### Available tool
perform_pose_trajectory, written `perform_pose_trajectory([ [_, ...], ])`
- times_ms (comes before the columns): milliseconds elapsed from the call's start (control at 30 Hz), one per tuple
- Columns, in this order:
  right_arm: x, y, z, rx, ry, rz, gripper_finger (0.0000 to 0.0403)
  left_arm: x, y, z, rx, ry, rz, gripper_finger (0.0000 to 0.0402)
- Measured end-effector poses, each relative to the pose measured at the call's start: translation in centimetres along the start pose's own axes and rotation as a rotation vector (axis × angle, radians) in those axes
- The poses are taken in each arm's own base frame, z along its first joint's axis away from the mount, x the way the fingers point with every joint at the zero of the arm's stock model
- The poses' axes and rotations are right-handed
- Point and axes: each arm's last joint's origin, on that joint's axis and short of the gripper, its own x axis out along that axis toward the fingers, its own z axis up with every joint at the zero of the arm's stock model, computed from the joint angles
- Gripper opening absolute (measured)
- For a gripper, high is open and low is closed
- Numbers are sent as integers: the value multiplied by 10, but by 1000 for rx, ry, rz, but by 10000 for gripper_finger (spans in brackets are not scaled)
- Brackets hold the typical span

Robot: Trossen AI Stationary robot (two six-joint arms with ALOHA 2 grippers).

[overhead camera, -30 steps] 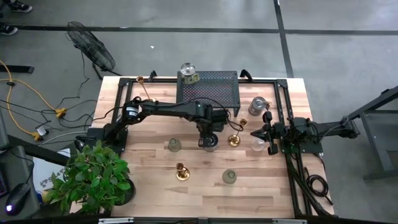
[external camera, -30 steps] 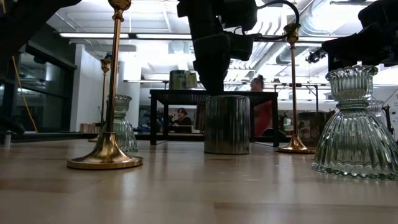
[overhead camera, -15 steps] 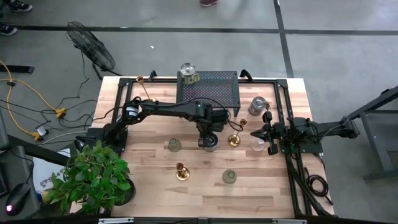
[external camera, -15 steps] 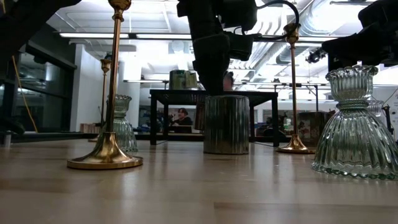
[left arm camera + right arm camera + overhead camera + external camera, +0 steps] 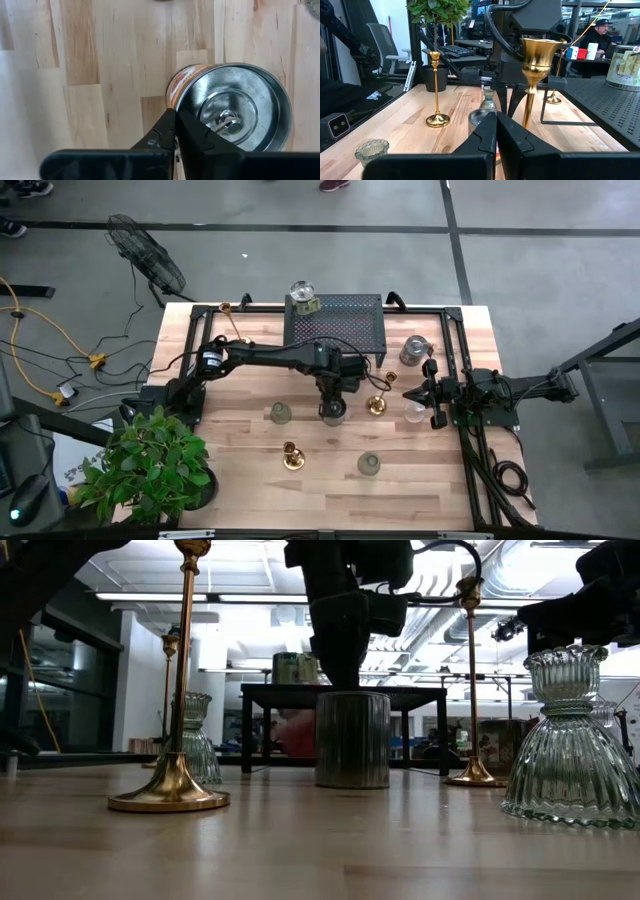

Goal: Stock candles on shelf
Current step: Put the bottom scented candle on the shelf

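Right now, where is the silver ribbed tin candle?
High view: the tin candle sits mid-table under the left gripper, just left of a brass candlestick, before the shelf.

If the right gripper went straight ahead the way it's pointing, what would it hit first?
Probably the brass candlestick straight ahead of the right gripper; a clear glass holder lies close alongside. Depth is hard to judge.

A robotics lab or workshop in an open-plan industrial office. The wooden table (image 5: pixel 330 480) stands on a bare concrete floor (image 5: pixel 540 270) marked with dark tape lines; at 10 o'clock from it stand a floor fan (image 5: pixel 145 255) and, lower, loose yellow cables (image 5: pixel 45 330). Beyond the table hang exposed ceiling ducts (image 5: pixel 520 570) and strip lights (image 5: pixel 250 598). Farther back are an office chair (image 5: pixel 382 47), a keyboard (image 5: pixel 457 50) on a desk, and a seated person (image 5: pixel 600 35).
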Motion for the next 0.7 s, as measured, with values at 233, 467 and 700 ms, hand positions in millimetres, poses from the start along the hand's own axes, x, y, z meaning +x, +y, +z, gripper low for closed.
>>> perform_pose_trajectory([
  [233, 0, 0, 0, 0, 0, 0, 3, 0, 0, 0, 18, -1, -4, 2],
  [467, 0, 0, 0, 0, 0, 0, 3, 0, 0, 0, 30, -1, -4, 1],
  [700, 0, 0, 0, 0, 0, 0, 3, 0, 0, 0, 54, 0, -5, 0],
])
